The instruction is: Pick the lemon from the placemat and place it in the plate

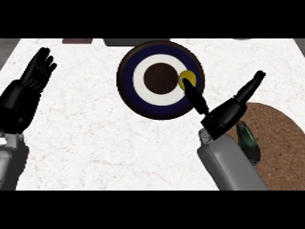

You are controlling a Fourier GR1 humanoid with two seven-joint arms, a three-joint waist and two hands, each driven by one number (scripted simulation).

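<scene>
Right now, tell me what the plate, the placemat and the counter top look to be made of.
Plate: likely glazed ceramic, smooth concentric rings of dark blue, white and brown. Placemat: seems woven fibre or cork, brown with a coarse speckled grain, matte. Counter top: looks like pale marble or stone, white with faint veins.

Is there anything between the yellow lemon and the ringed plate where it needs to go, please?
Nothing visible does. The yellow lemon already shows over the white ring of the round dark-blue plate, at the fingertips of the right hand. The brown woven placemat lies off to the right.
</scene>
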